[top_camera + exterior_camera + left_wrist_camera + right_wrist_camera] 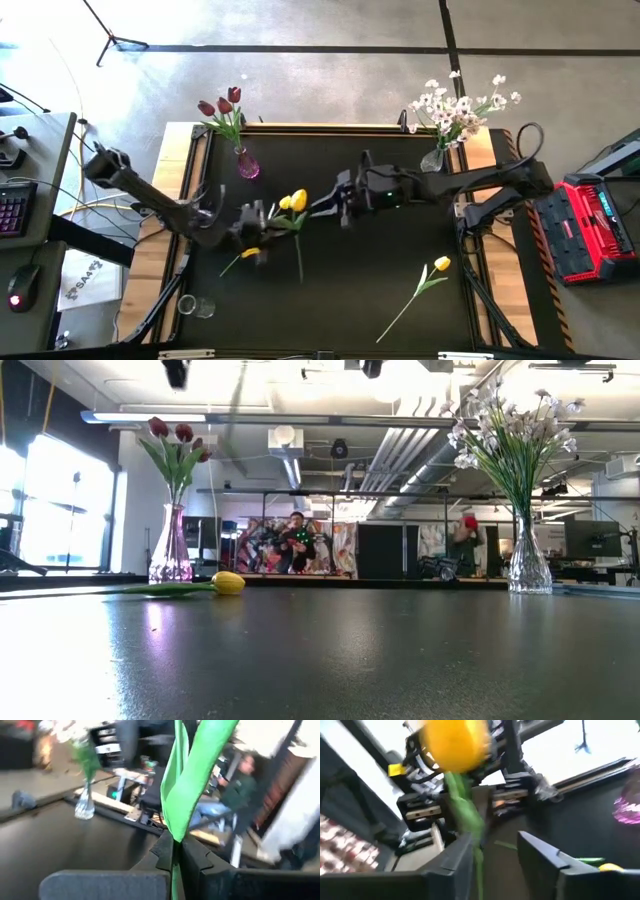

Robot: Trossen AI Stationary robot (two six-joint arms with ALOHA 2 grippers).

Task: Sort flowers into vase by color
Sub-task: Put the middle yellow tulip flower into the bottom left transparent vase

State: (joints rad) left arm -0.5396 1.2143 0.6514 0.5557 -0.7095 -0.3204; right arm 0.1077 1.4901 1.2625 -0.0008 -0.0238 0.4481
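One yellow tulip is up in the air at mid-table, between my two grippers. My left gripper [258, 216] comes from the table's left and is shut on a green stem. My right gripper [338, 207] comes from the right and is open. In its wrist view a yellow tulip [455, 744] stands above the fingers, and its stem [476, 851] runs down between them. Another yellow tulip [250, 254] lies flat on the table below the left gripper, and a third [441, 264] lies near the right edge. My left gripper pinches a green stem with its leaf [175, 845] between the two fingers, coming roughly level from the table's left. The leaf rises past the fingertips and the bloom is out of the wrist view. The flower is lifted clear of the table. My right gripper has the stem close against one finger [456, 854]; whether it touches cannot be told.
A pink vase with dark red tulips [247, 165] stands at the far left. A clear vase with white blossoms [432, 158] stands at the far right. A small clear glass [195, 306] sits at the near left corner. People sit in the room beyond the table.
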